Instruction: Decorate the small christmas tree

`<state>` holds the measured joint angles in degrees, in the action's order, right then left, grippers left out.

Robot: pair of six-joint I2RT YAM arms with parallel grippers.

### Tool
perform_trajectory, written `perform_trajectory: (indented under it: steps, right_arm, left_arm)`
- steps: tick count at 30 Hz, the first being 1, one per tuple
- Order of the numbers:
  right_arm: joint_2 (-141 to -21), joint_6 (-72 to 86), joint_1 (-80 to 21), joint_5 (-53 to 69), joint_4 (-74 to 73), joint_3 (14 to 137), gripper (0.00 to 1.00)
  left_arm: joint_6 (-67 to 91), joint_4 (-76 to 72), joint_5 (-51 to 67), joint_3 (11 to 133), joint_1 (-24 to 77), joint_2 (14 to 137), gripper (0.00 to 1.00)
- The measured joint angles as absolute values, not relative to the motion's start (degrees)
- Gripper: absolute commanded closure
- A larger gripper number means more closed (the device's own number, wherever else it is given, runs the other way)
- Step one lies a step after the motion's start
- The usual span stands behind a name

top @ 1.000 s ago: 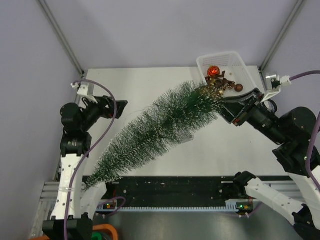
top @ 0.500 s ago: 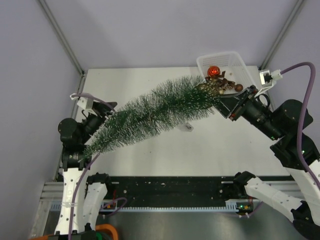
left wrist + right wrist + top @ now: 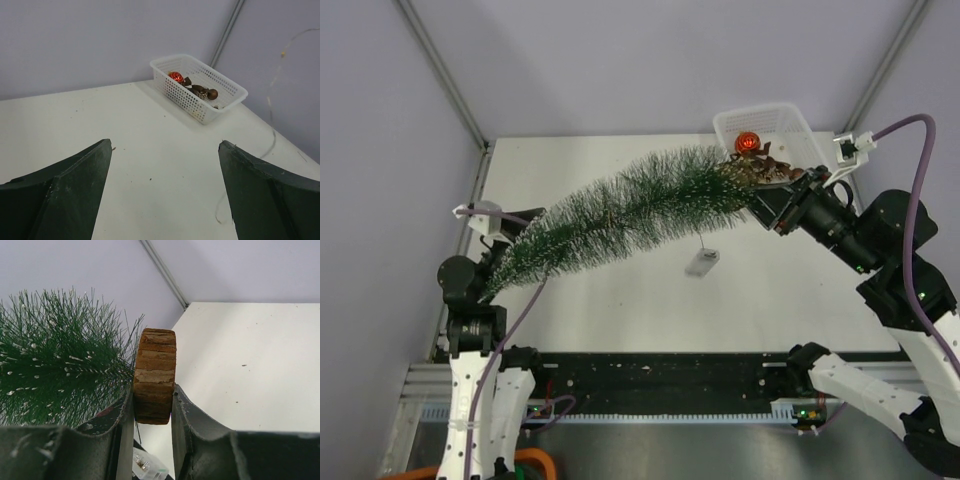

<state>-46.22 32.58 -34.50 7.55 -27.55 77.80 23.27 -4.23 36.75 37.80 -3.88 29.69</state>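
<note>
I see my right gripper (image 3: 153, 392) pinching the wooden base (image 3: 155, 365) edge-on between its fingers. The small christmas tree (image 3: 630, 205) hangs sideways above the table (image 3: 620, 300), arching from beside the basket (image 3: 798, 118) at the far right corner toward the left edge. My left gripper (image 3: 165, 145) is spread wide.

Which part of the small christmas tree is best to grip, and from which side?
Probably the wooden disc base of the small christmas tree, from the bottom end, fingers on its two flat faces: it is rigid, the bristles look soft. The right gripper holds it so.
</note>
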Motion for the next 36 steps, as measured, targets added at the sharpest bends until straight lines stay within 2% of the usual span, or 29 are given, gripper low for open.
perform_trajectory:
  steps: [11,27,36]
  right_arm:
    - [-47.86,32.47,-34.5,7.14,-27.9,78.17,1.0]
    - [-48.88,32.56,-34.5,7.2,-27.94,78.81,1.0]
    - [-49.47,32.73,-34.5,7.73,-27.73,78.81,1.0]
  left_arm:
    - [22.61,-2.59,32.42,34.94,-3.88,23.64,0.07]
    - [17.98,-4.97,59.92,32.25,-3.88,24.27,0.1]
    - [14.61,-7.01,64.01,32.25,-3.25,27.11,0.11]
